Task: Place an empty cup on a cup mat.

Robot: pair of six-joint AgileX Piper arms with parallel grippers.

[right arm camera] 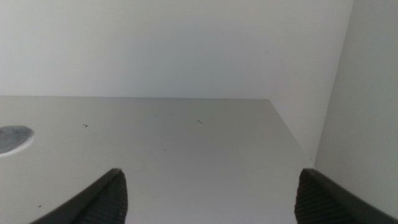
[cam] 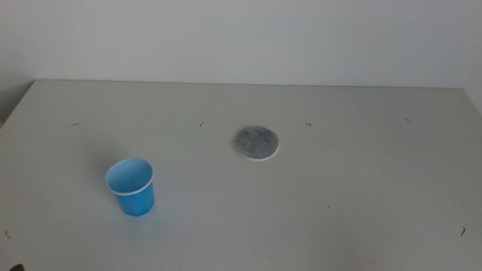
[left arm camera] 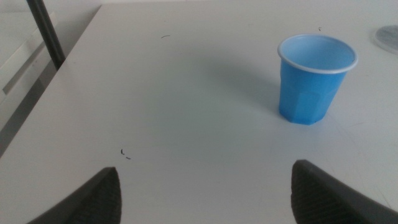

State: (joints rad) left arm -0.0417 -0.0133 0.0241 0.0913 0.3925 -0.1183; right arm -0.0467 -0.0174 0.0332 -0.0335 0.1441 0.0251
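The left gripper (left arm camera: pixel 205 186), fingers spread wide, is nearing the upright blue cup (cam: pixel 131 186) on the desk (cam: pixel 368 180); it should be closing low around the wall. Farther off, the cup mat (cam: pixel 255 142) is lying bare. The right gripper (right arm camera: pixel 208 193) is idling open.

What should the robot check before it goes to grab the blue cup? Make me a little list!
1. The cup stands upright on the table: ok.
2. Cup is empty, only its light blue inside shows in the left wrist view: ok.
3. The cup mat has nothing on top: ok.
4. Left gripper is wide open with nothing between its jaws, and the cup stands ahead of it: ok.
5. Nothing lies on the table between cup and mat: ok.
6. Right gripper is open and away from the cup, the mat at the edge of its view: ok.
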